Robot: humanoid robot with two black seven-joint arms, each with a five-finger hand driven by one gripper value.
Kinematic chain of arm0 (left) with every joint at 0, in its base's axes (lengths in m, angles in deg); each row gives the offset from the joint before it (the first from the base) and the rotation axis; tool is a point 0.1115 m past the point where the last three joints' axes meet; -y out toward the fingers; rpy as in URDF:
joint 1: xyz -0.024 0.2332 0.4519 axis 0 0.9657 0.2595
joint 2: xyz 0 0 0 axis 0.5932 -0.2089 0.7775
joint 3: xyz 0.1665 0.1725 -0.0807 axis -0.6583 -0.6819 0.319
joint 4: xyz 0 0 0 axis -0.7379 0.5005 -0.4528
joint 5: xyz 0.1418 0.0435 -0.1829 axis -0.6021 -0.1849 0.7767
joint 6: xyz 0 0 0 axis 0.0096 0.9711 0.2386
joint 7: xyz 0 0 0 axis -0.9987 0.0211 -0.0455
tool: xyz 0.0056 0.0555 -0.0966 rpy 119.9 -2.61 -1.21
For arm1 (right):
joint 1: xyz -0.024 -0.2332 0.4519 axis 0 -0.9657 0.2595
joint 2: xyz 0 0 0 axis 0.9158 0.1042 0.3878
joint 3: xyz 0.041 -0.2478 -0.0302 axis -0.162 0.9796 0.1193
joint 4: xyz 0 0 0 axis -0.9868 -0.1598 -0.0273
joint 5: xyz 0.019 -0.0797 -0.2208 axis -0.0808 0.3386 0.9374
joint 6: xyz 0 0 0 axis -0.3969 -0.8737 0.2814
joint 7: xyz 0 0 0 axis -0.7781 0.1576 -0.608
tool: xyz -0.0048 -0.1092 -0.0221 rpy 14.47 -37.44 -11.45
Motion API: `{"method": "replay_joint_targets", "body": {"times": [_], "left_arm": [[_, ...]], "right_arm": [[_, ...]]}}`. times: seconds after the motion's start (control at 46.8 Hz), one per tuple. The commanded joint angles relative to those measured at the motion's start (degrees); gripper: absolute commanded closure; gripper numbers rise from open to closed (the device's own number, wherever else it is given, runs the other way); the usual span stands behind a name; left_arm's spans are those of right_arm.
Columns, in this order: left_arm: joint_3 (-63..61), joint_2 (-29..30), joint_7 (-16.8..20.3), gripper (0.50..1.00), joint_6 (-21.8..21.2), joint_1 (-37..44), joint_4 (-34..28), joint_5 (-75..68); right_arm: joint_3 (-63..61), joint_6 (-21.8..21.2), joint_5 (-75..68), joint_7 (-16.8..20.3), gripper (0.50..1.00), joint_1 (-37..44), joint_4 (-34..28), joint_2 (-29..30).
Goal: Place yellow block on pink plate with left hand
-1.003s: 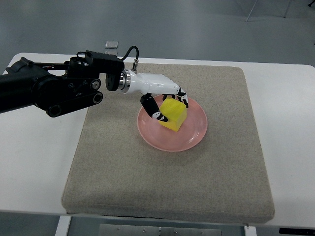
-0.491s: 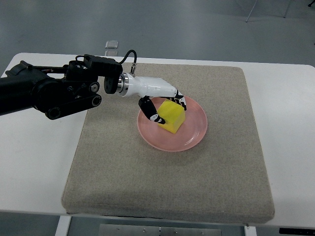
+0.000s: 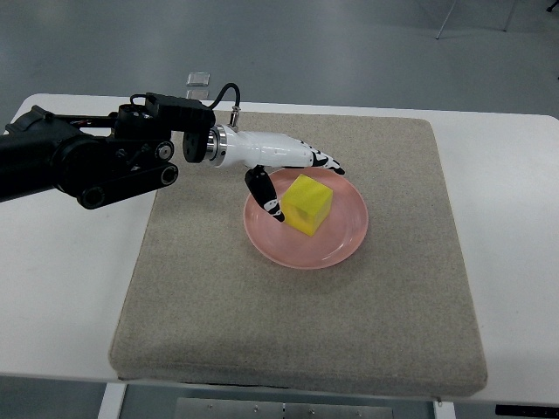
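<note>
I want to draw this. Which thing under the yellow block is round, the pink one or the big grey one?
The pink plate is round. The grey mat beneath it is a big rounded-corner rectangle.

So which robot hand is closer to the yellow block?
Left. The left robot hand hovers open right beside the yellow block on the pink plate, not gripping it. The right one isn't in the picture.

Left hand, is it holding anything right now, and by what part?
Nothing. The left hand is open beside the yellow block, which sits on the pink plate.
</note>
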Motion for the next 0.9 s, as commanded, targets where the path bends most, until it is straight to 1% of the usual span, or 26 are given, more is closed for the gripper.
{"method": "replay_joint_targets", "body": {"times": [0.0,0.342,0.47,0.747,0.875], "left_arm": [[0.15,1.2,-0.01,0.508,-0.05,-0.59,-0.18,0.02],[0.58,7.97,-0.01,0.508,-0.05,-1.03,-2.91,0.9],[1.73,9.11,-0.01,0.508,-0.14,-0.68,-5.19,1.95],[2.78,9.03,-0.1,0.508,-1.02,0.2,-13.36,4.24],[2.78,7.97,-0.27,0.51,-1.02,0.2,-20.39,8.45]], "right_arm": [[0.0,-0.06,0.0,-0.07,0.576,0.0,0.03,0.0],[0.0,0.03,0.0,-0.07,0.576,0.0,-0.05,0.0],[0.0,0.03,0.0,-0.07,0.576,0.0,0.04,0.0],[0.0,0.03,0.0,0.01,0.576,0.0,0.04,0.0],[0.0,0.03,0.0,-0.07,0.576,0.0,0.04,0.0]]}}
